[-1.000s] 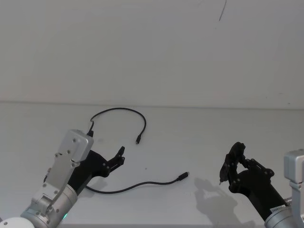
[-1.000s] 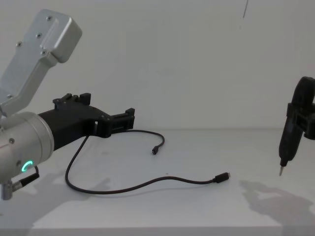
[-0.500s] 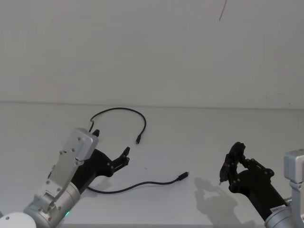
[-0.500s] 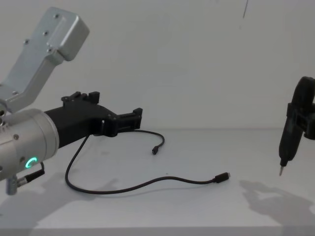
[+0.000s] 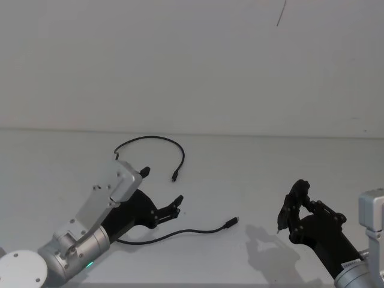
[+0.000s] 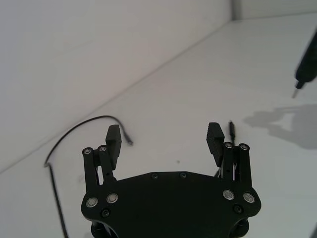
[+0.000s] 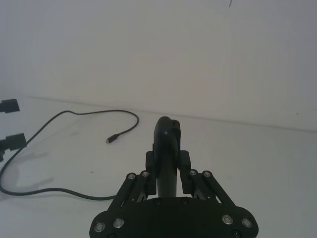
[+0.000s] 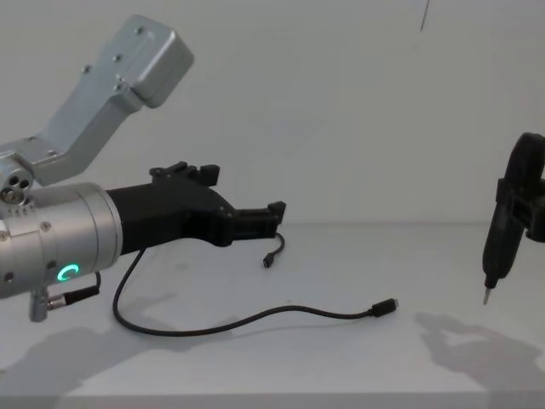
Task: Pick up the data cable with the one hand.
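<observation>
The data cable (image 5: 150, 138) is a thin black cord lying loose on the white table, arching at the back and trailing forward to a plug (image 8: 383, 308). My left gripper (image 5: 161, 186), black on a silver cylinder with a green ring, hovers open well above the table between the cable's two runs. In the left wrist view its fingers (image 6: 114, 141) stand wide apart with nothing between them, and the cable (image 6: 99, 117) lies beyond. My right gripper (image 5: 295, 203) stays at the right, shut on a black pen-like pointed tool (image 7: 167, 144), clear of the cable (image 7: 99, 111).
The white table (image 5: 252, 162) meets a plain white wall at the back. A thin dark line (image 5: 280, 15) marks the wall high up. The right arm's shadow (image 8: 477, 341) falls on the table beneath it.
My left gripper has reached forward and to the right over the table, its fingers still apart. The cable and the right arm have not moved.
</observation>
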Controlling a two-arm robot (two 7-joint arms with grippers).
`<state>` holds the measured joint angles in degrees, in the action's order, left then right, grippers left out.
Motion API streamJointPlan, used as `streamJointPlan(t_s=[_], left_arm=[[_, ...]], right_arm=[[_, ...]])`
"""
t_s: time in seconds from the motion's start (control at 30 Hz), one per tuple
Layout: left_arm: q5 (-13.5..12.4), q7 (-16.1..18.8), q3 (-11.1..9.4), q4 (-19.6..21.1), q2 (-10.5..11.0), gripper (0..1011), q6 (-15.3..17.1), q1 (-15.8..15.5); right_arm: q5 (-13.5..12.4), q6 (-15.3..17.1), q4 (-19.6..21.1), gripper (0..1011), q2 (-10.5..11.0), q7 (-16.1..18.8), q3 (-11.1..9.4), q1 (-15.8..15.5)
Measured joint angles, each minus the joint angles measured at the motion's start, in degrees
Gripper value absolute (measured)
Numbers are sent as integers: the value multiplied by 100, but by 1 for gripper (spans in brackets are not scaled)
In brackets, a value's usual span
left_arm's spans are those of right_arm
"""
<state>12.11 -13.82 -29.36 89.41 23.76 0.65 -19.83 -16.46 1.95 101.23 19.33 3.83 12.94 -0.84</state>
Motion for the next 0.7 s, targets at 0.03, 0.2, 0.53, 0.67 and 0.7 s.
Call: streamJointPlan(t_s=[0.03, 0.2, 0.53, 0.67, 0.7], left_arm=[[14, -123, -30, -52, 23, 1001, 3, -67], [99, -509, -68, -215, 75, 1001, 42, -238], [287, -990, -20, -586, 118, 1001, 110, -466], [343, -1147, -4, -724, 116, 1001, 114, -537], [353, -1179, -3, -751, 115, 1001, 114, -551]], right_arm=[[0, 0, 0, 269, 0, 0, 0, 0], [0, 0, 0, 269, 0, 0, 0, 0], [0, 0, 0, 269, 0, 0, 0, 0], [0, 0, 0, 269, 0, 0, 0, 0], [0, 0, 0, 269, 0, 0, 0, 0]])
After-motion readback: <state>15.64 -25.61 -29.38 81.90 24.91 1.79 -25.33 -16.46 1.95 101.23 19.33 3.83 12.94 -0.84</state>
